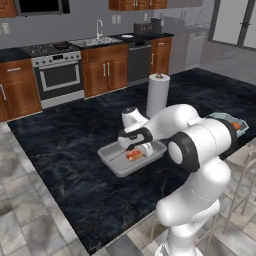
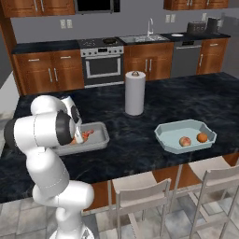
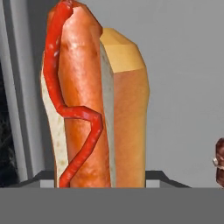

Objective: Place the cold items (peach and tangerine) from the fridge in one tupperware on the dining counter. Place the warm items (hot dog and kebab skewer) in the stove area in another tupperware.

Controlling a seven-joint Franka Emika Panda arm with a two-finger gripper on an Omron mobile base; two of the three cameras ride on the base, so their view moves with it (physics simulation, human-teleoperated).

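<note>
**While the hot dog hangs low over its tray, a sloppy release is the main risk**

Because the gripper (image 1: 134,148) sits just above the grey tupperware (image 1: 111,163) on the dining counter (image 1: 70,145), the warm half of the job looks close to done. The hot dog (image 3: 94,105) is inside that tray's walls, directly beneath the claw. Whether the claw is clamped on the bun or parted around it, I cannot tell; the fingertips are hidden by the food itself.

What could go wrong, as I judge it:
- If the bun is held and gets let go while off the floor of the tray, its rounded shape could roll it against the shallow wall or onto the kebab skewer (image 3: 220,157) lying just beside it.
- If the claw lifts away without fully letting go, the soft bun could be dragged up and over the rim.
- A wide swing of the arm could clip the upright paper towel roll (image 1: 158,95), which stands near the tray (tall and narrow, so likely easy to topple).

The sausage is glossy and smooth, with a raised red sauce squiggle; the bun looks matte and faceted. The tray is a shallow grey rectangle with flared walls. The other tupperware (image 2: 164,135), pale blue with cut corners, holds the peach (image 2: 185,141) and tangerine (image 2: 202,137), both round, well apart from the arm.
</note>
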